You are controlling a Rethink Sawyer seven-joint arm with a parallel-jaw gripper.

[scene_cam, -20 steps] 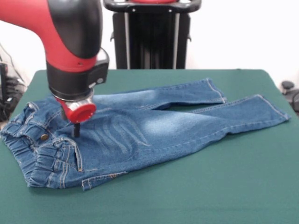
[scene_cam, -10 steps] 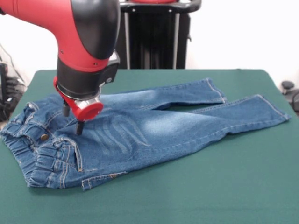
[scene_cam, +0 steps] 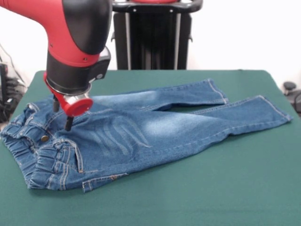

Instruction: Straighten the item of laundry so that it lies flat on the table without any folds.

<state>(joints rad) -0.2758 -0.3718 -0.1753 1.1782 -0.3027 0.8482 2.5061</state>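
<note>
Denim jeans point(scene_cam: 141, 134) lay across the green table point(scene_cam: 211, 188), waistband bunched, while my fingers point(scene_cam: 62, 115) hung apart and empty above the hip; I judged the waistband needed pinching next.

jeans point(scene_cam: 141, 134) lie on table point(scene_cam: 225, 188), landmark for all below. waistband end at picture left, nearer camera; two legs run right and away, ending toward table's right edge, far leg behind near leg. end effector point(scene_cam: 62, 114) above jeans' waistband end, just behind button point(scene_cam: 44, 138), arm point(scene_cam: 70, 42) coming down from upper left. pedestal point(scene_cam: 153, 35) behind jeans, beyond table's far edge. bare table in front of jeans.
</note>
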